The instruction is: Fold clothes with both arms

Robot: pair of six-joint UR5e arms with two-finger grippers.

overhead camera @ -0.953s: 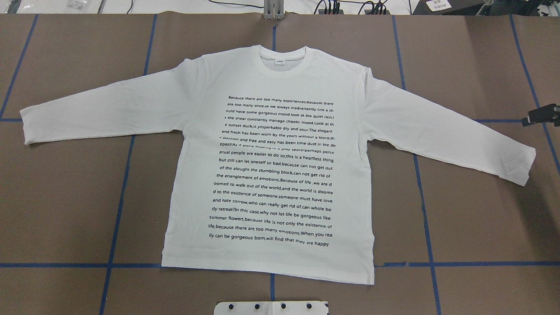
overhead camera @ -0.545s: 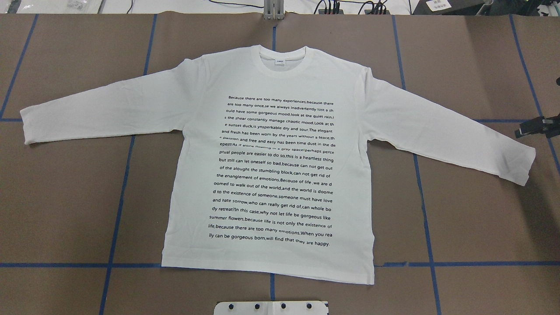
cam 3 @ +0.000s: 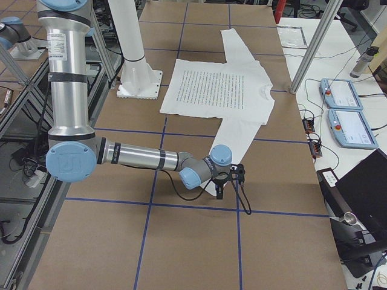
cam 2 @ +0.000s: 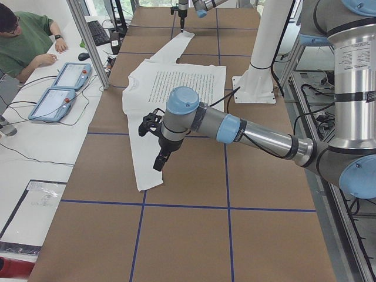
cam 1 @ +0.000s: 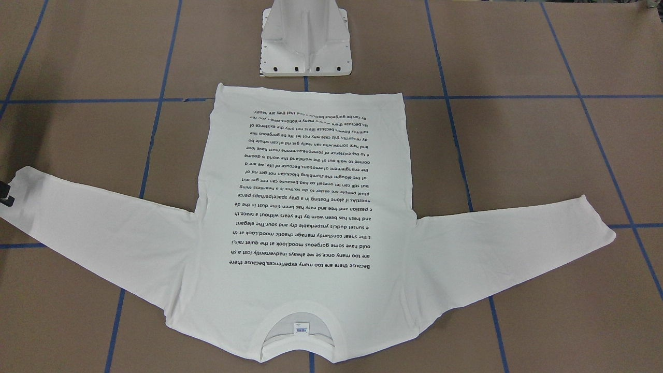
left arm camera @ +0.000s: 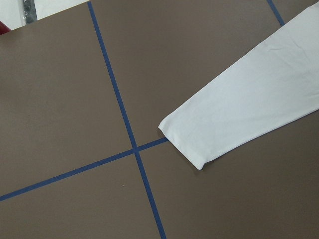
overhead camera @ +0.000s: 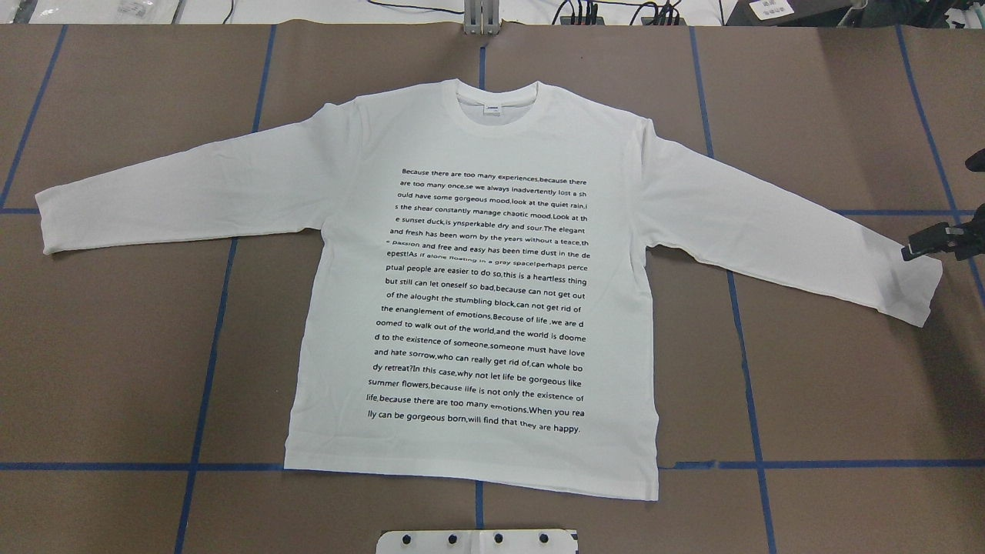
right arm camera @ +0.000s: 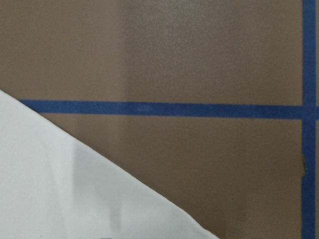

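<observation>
The brown worktop (overhead camera: 115, 346), gridded with blue tape (overhead camera: 206, 369), is covered at its middle by the white T-shirt (overhead camera: 477, 138), laid flat with print upward and sleeves spread. The right end effector (overhead camera: 916, 248) is placed at the right cuff (overhead camera: 919, 296). The left end effector (cam 2: 157, 154) is held over the left cuff (left arm camera: 184, 139). Whether the fingers of either are apart or together cannot be told.
</observation>
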